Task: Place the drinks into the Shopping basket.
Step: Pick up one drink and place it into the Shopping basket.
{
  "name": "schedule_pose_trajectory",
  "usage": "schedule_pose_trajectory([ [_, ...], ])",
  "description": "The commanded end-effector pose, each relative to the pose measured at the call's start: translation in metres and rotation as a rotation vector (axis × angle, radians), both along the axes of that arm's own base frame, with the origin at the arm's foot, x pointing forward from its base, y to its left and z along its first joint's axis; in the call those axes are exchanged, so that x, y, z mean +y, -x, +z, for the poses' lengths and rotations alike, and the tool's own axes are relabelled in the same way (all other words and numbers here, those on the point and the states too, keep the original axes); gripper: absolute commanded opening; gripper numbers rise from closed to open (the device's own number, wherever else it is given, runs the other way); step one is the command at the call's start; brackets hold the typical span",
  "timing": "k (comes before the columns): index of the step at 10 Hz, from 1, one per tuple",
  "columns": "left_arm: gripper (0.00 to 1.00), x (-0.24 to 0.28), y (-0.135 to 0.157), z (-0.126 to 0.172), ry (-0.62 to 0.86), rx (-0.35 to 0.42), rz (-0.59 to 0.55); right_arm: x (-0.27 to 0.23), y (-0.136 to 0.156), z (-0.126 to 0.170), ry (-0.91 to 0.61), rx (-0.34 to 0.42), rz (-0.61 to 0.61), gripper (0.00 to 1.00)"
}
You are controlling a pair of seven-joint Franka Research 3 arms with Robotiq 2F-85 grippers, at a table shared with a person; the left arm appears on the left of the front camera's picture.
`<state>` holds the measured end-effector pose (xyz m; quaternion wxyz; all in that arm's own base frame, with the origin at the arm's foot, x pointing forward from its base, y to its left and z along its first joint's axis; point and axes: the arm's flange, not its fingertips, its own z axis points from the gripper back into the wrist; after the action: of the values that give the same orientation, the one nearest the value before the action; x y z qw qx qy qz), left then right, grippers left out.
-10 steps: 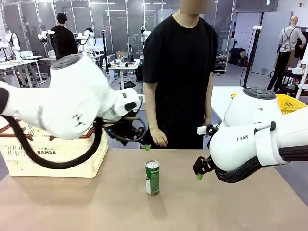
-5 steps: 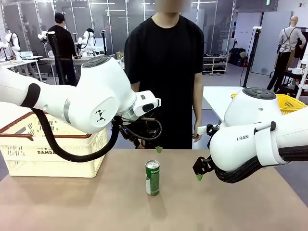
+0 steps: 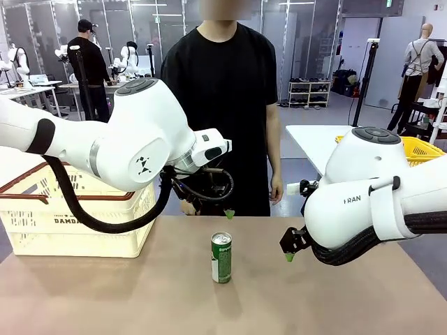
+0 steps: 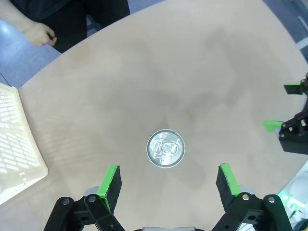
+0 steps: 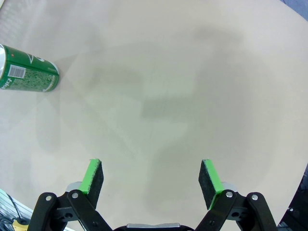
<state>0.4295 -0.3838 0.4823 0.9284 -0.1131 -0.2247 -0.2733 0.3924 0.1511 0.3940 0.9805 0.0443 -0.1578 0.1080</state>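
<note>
Partly, "DAMDA" on Shopping basket (image 3: 35, 236)

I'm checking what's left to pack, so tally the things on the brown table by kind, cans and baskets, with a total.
green can: 1
cream basket: 1
Total: 2
</note>
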Motion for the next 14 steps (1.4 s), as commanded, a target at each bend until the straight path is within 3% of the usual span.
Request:
schedule_pose_trajectory([
  [1, 1.00, -0.009, -0.009, -0.010, -0.009, 0.017, -0.028, -0.001, 0.000, -0.001, -0.002, 0.001, -0.002, 1.00],
  [4, 1.00, -0.022, -0.022, -0.038, -0.098, 0.089, -0.004, -0.001, 0.000, -0.001, -0.002, 0.001, -0.002, 1.00],
  [8, 1.00, -0.038, -0.042, -0.077, -0.102, 0.180, -0.019, -0.001, 0.000, -0.001, -0.002, 0.001, -0.002, 1.00],
  [11, 1.00, -0.041, -0.046, -0.090, -0.132, 0.249, 0.002, -0.001, 0.000, -0.001, -0.002, 0.001, -0.002, 1.00],
  [14, 1.00, -0.040, -0.045, -0.090, -0.173, 0.263, 0.034, -0.001, 0.000, -0.001, -0.002, 0.001, -0.002, 1.00],
])
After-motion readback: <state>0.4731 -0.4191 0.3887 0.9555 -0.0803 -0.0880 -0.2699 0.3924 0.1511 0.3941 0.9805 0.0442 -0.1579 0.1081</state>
